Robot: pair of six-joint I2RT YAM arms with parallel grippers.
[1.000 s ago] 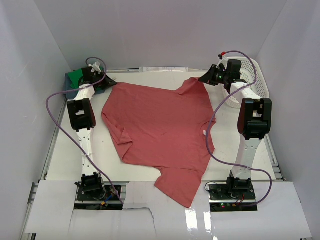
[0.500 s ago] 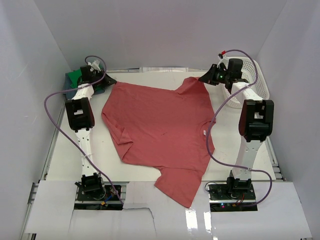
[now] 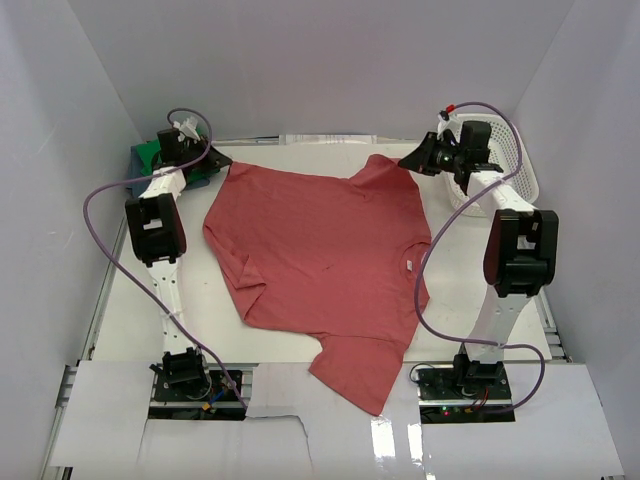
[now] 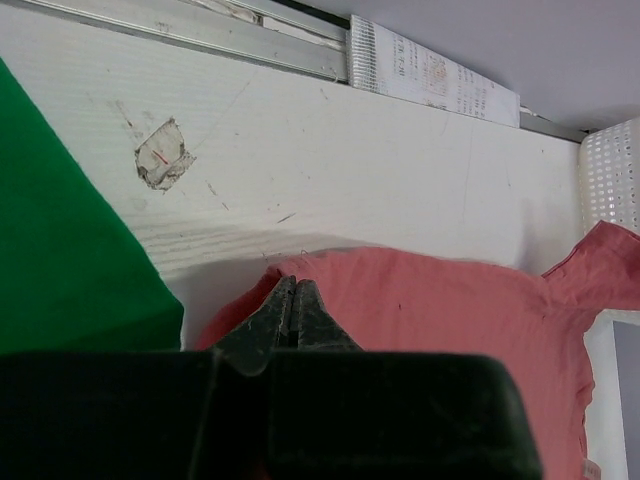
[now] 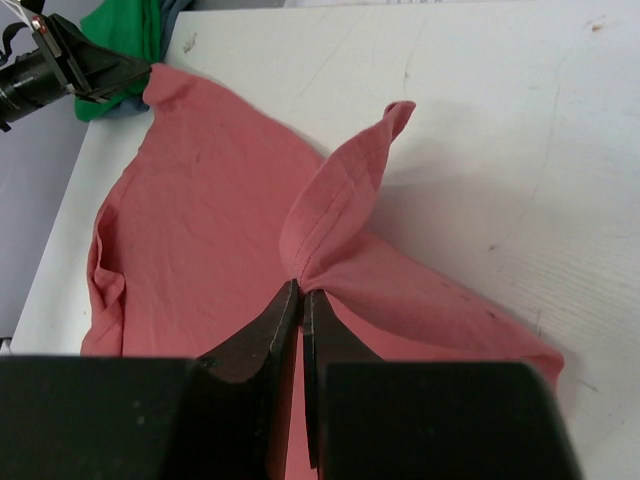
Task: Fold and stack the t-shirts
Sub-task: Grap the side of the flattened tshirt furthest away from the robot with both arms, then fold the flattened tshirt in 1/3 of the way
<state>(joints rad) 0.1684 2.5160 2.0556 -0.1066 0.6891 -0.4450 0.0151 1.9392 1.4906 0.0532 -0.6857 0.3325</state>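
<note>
— And the red t-shirt (image 3: 320, 250)?
— Spread flat in the middle, one sleeve reaching the near edge.
— And the left gripper (image 4: 292, 300)?
— Pinched tight on the shirt's far left corner, just beside the green t-shirt (image 4: 60, 230).
— And the right gripper (image 5: 300, 300)?
— Closed on a raised fold of the far right corner, near the white basket (image 3: 515, 150).

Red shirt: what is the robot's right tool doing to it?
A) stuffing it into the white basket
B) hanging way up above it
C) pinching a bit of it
C: in the right wrist view, the right tool is shut on a raised fold of the red shirt.
</note>
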